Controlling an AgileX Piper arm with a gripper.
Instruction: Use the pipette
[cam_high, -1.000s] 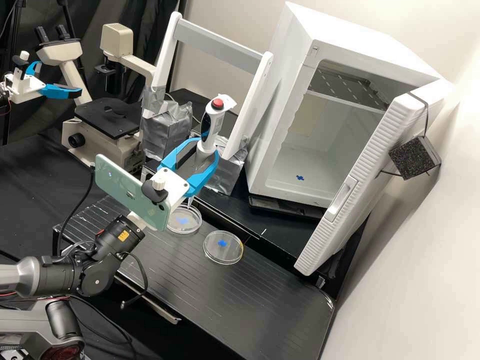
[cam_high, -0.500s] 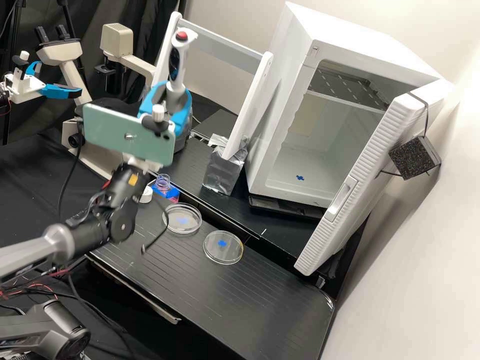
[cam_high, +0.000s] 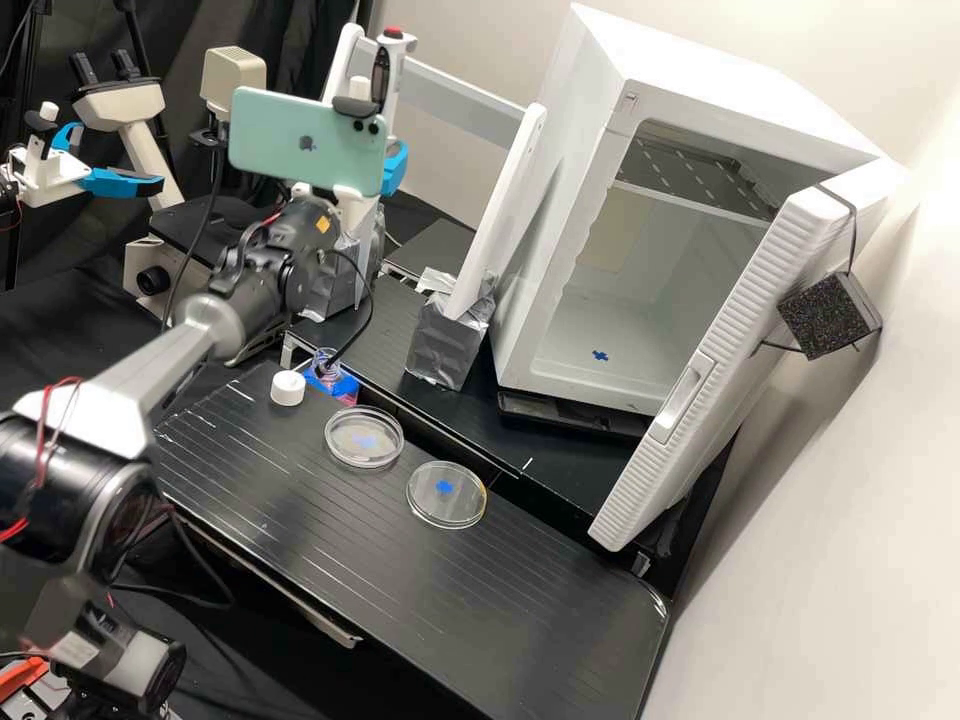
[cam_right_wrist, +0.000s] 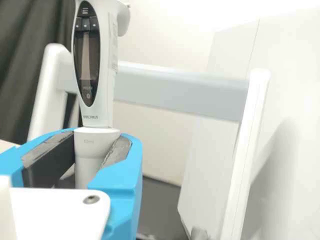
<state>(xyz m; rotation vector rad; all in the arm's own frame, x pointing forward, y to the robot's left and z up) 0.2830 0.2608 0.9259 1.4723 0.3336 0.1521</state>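
Note:
In the high view the gripper (cam_high: 395, 168), partly hidden by the phone, is raised at the white frame's left post. Held upright in it is the white pipette (cam_high: 391, 68) with a red button; its tip is hidden. Seen from the wrist, the gripper (cam_right_wrist: 96, 145) is shut on the pipette (cam_right_wrist: 106, 65) just below its dark display. An open bottle (cam_high: 325, 366) in a blue holder (cam_high: 343, 386) stands beside a white cap (cam_high: 288, 388). Two clear dishes, one nearer the bottle (cam_high: 364, 437) and one farther right (cam_high: 447, 494), lie on the black bench.
The white frame (cam_high: 515, 190) with its grey crossbar (cam_high: 450, 105) stands behind the bench on foil-wrapped feet. To its right is an open white incubator (cam_high: 570, 230). A microscope (cam_high: 215, 240) is at the back left, near a second arm's gripper (cam_high: 110, 180).
The arm has swung back and upward from above the dishes to the frame, carrying the pipette. It first went left, then somewhat right, uncovering the bottle and cap.

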